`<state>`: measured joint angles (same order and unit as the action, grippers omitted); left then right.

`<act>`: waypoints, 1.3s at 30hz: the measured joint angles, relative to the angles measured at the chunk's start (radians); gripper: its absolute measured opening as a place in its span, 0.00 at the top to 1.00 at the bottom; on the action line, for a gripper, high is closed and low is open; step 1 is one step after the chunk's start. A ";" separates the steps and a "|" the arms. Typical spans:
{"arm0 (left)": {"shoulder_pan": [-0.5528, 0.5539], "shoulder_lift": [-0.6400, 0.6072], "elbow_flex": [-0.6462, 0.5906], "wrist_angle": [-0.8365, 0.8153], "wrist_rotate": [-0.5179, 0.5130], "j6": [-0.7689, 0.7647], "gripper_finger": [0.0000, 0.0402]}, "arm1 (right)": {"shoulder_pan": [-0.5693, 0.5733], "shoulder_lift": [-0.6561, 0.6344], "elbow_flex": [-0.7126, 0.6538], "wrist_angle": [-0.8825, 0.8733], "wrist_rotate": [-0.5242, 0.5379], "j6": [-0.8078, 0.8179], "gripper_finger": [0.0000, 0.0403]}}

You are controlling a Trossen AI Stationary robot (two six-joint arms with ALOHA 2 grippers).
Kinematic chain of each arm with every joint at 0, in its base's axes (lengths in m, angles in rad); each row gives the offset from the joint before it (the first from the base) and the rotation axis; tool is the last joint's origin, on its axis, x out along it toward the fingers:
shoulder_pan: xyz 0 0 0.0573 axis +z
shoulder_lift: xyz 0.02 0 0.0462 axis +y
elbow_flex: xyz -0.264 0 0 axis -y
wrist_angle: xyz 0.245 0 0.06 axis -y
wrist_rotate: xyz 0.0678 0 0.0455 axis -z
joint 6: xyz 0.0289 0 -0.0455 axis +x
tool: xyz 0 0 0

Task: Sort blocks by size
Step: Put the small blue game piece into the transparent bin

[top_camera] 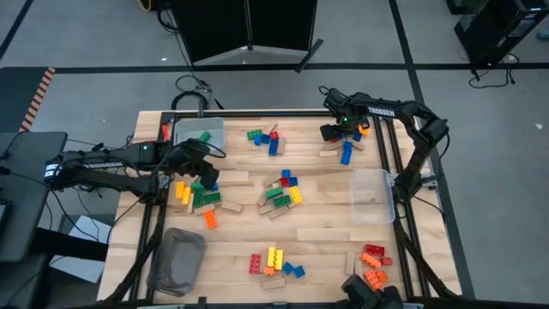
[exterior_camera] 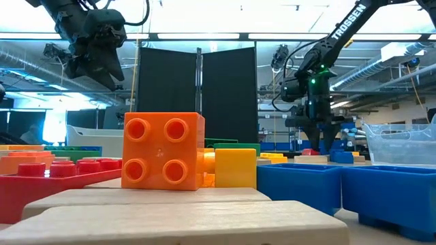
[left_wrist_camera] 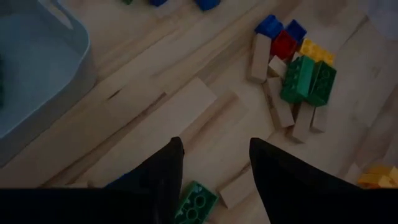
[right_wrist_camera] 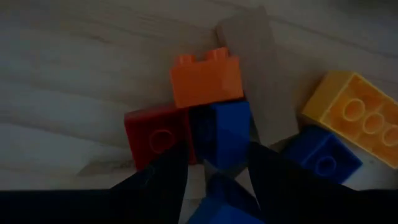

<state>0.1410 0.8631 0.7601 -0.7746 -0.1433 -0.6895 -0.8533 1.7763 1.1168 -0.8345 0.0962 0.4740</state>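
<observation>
Right gripper (right_wrist_camera: pixel 214 168) is mine, fingers clamped on a blue brick (right_wrist_camera: pixel 227 134) in the far-corner pile; orange brick (right_wrist_camera: pixel 206 78) and red brick (right_wrist_camera: pixel 152 140) touch it, so I should lift straight up.

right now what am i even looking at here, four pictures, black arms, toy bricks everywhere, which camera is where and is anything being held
These are two robot arms at a wooden table, each ending in a two-finger pincer. One picture looks straight down, one looks level across the tabletop, and two come from cameras on the arms' wrists.

Scattered in clusters are coloured studded bricks and plain wooden pieces, plus a clear bin, a grey bin and another bin at the far left.

The right pincer is down in the far right cluster, its fingers on either side of a blue brick; whether it grips yet is unclear. The left pincer hangs open above the left cluster, holding nothing.
</observation>
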 joint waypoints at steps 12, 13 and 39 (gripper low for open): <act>0.000 0.000 0.001 0.031 -0.001 -0.003 0.52 | -0.040 0.000 0.000 0.041 -0.058 -0.042 0.63; 0.000 0.000 0.001 0.031 -0.001 -0.003 0.52 | -0.040 0.000 0.000 0.041 -0.070 -0.046 0.64; 0.000 0.000 0.001 0.030 -0.002 -0.018 0.52 | 0.039 -0.001 0.000 0.135 -0.080 -0.059 0.47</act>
<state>0.1410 0.8631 0.7609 -0.7448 -0.1455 -0.7071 -0.8139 1.7756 1.1168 -0.6992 0.0163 0.4151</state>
